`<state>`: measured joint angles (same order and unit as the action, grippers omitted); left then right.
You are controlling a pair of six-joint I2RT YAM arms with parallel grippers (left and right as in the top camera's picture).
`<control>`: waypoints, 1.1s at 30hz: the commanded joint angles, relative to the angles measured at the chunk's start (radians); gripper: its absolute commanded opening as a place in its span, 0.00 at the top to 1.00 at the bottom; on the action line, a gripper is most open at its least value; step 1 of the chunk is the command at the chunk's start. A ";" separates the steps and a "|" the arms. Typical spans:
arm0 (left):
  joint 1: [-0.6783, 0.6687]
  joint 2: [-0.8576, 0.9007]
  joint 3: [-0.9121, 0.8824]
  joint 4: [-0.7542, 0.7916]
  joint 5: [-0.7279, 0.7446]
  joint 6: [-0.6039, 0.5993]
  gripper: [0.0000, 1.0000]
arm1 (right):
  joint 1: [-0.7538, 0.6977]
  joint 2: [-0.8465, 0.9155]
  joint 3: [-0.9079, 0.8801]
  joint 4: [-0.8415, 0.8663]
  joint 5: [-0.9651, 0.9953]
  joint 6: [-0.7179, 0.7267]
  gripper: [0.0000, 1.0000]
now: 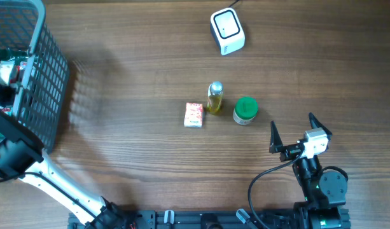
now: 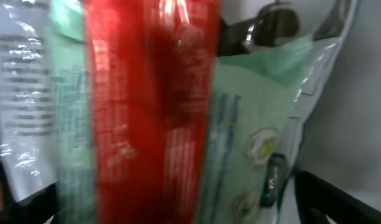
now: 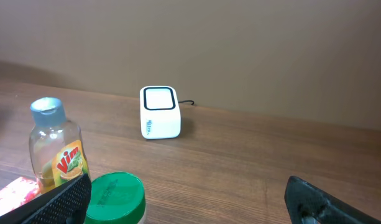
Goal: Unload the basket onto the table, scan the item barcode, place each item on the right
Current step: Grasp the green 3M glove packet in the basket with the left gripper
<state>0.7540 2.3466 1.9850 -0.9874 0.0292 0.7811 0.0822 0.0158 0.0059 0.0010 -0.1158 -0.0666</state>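
Left gripper (image 1: 5, 71), jaws wide, half hidden in the grey wire basket (image 1: 51, 76) at nine o'clock, faces blurred red-and-green foil packets (image 2: 146, 124); contact unclear. Right gripper (image 1: 291, 135) gapes empty at five o'clock; white box scanner (image 1: 227, 30) at one.

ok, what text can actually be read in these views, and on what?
"Vim": on the label of the bottle.
scanner: small blue print on its front, too small to read.
green lid: raised lettering, not legible.
pink packet: print too small to read.
red packet and green packet: print blurred, unreadable.
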 commanded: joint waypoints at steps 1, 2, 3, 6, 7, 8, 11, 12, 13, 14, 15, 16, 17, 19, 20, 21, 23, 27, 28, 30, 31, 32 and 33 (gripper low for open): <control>0.002 0.024 -0.090 0.065 -0.042 0.014 0.00 | -0.005 0.002 -0.001 0.006 -0.013 -0.006 0.00; 0.002 0.024 -0.113 0.092 -0.042 -0.008 0.01 | -0.005 0.002 -0.001 0.006 -0.013 -0.006 0.00; 0.002 0.024 -0.121 0.102 -0.041 -0.011 0.04 | -0.005 0.002 -0.001 0.006 -0.013 -0.006 0.00; 0.002 0.024 -0.122 0.110 -0.029 -0.011 0.37 | -0.005 0.002 -0.001 0.006 -0.013 -0.005 0.00; 0.002 0.024 -0.122 0.110 -0.022 -0.011 0.43 | -0.005 0.002 -0.001 0.006 -0.013 -0.006 0.00; 0.002 0.024 -0.122 0.109 -0.019 -0.011 0.46 | -0.005 0.002 -0.001 0.006 -0.013 -0.005 0.00; 0.002 0.024 -0.122 0.109 -0.019 -0.023 0.59 | -0.005 0.002 -0.001 0.006 -0.013 -0.006 0.00; 0.002 0.024 -0.122 0.109 -0.018 -0.031 0.63 | -0.005 0.002 -0.001 0.006 -0.013 -0.006 0.00; 0.002 0.024 -0.122 0.108 -0.014 -0.035 0.68 | -0.005 0.002 -0.001 0.006 -0.013 -0.006 0.00; 0.002 0.024 -0.122 0.106 -0.008 -0.044 0.69 | -0.005 0.002 -0.001 0.006 -0.013 -0.005 0.00; 0.002 0.024 -0.122 0.105 0.010 -0.063 0.69 | -0.005 0.002 -0.001 0.006 -0.013 -0.006 0.00; 0.002 0.023 -0.122 0.102 0.024 -0.072 0.69 | -0.005 0.002 -0.001 0.006 -0.013 -0.006 0.00; 0.002 0.023 -0.122 0.101 0.039 -0.090 0.70 | -0.005 0.002 -0.001 0.006 -0.013 -0.006 0.00; 0.001 0.022 -0.122 0.100 0.042 -0.119 0.73 | -0.005 0.002 -0.001 0.006 -0.013 -0.006 0.00; 0.000 0.018 -0.122 0.099 0.041 -0.134 0.77 | -0.005 0.002 -0.001 0.006 -0.013 -0.006 0.00; 0.000 0.013 -0.122 0.099 0.041 -0.144 0.80 | -0.005 0.002 -0.001 0.006 -0.013 -0.006 0.00; 0.000 -0.011 -0.122 0.102 0.042 -0.178 0.82 | -0.005 0.002 -0.001 0.006 -0.013 -0.006 0.00; 0.000 -0.091 -0.122 0.126 0.042 -0.263 0.85 | -0.005 0.002 -0.001 0.006 -0.013 -0.006 0.00; 0.000 -0.112 -0.122 0.128 0.042 -0.279 0.85 | -0.005 0.002 -0.001 0.006 -0.013 -0.006 0.00; 0.000 -0.157 -0.122 0.128 0.042 -0.306 0.85 | -0.005 0.002 -0.001 0.006 -0.013 -0.006 0.00; 0.000 -0.176 -0.122 0.128 0.041 -0.321 0.85 | -0.005 0.002 -0.001 0.006 -0.013 -0.006 0.00; -0.001 -0.201 -0.122 0.128 0.042 -0.336 0.85 | -0.005 0.002 -0.001 0.006 -0.013 -0.006 0.00; -0.004 -0.236 -0.122 0.128 0.042 -0.362 0.85 | -0.005 0.002 -0.001 0.006 -0.013 -0.005 0.00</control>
<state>0.7521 2.2486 1.8618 -0.8654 0.0551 0.5304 0.0822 0.0158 0.0063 0.0010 -0.1158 -0.0662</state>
